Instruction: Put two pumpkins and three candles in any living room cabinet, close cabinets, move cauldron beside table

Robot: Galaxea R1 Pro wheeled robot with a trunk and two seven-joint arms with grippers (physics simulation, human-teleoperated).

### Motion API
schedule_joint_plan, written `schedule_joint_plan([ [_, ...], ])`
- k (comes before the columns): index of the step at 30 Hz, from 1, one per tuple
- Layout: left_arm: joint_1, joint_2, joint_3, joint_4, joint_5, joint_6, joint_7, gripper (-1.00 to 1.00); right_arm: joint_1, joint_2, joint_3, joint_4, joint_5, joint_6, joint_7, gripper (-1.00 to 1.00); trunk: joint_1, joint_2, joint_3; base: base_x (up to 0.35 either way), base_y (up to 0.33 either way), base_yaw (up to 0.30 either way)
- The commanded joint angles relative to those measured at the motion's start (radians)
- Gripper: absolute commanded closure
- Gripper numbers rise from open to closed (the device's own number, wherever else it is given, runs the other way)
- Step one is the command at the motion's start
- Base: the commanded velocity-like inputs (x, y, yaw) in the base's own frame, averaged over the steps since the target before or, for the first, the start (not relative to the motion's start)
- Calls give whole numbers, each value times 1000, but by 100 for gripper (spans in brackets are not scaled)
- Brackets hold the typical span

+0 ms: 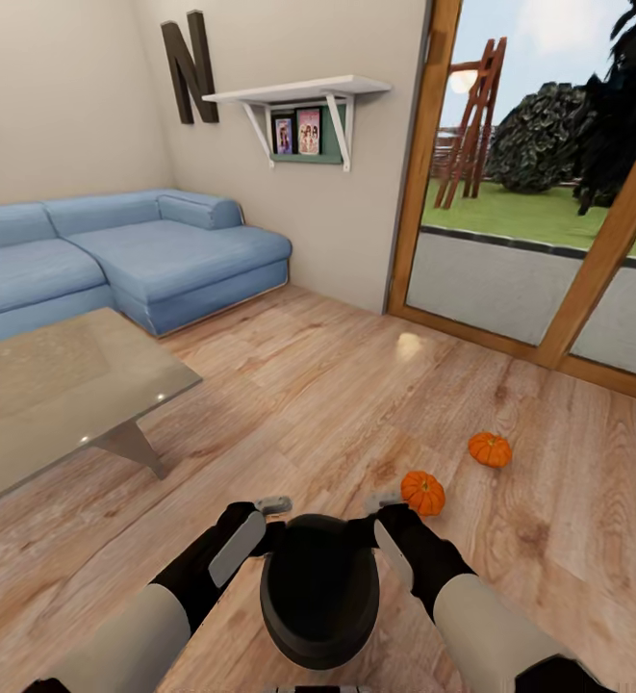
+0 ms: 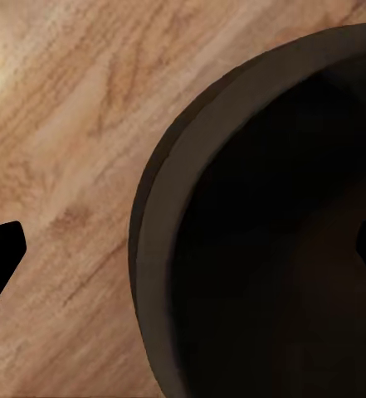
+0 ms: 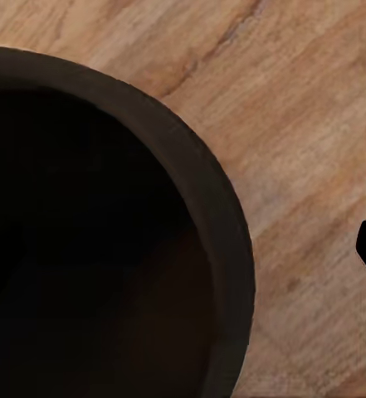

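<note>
Head view is showing the round black cauldron hanging between the left gripper and right gripper, both straddling its rim (clamping unclear); keeping it level, I'd be steering toward the glossy grey glass-topped table

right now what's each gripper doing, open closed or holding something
Left gripper: jaws straddle the cauldron rim; whether shut on it cannot be told.
Right gripper: at the opposite rim; grip state cannot be told.

The cauldron sits between both arms over the floor. Two pumpkins lie on the floor ahead right. The table stands ahead left, the sofa behind it.
</note>
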Motion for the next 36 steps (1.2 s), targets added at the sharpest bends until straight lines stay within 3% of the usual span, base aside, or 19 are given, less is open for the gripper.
schedule_joint_plan([
  [1, -8, 0, -4, 9, 7, -4, -1, -100, -8, -1, 5, 1, -12, 5, -9, -100, 0, -1, -5, 0, 0, 0],
  [6, -34, -6, -2, 80, -69, -20, -108, -100, -43, 3, 3, 32, -14, 8, -9, -100, 2, -2, -24, 0, 0, 0],
  [10, -40, -9, -1, 96, -90, -23, -150, -100, -63, 6, 2, 43, -15, 7, -9, -100, 4, -3, -40, 0, 0, 0],
  [36, -63, -17, 0, 146, -93, -23, -164, -100, -73, 7, 1, 47, -17, 5, -9, -100, 16, -9, -140, 0, 0, 0],
])
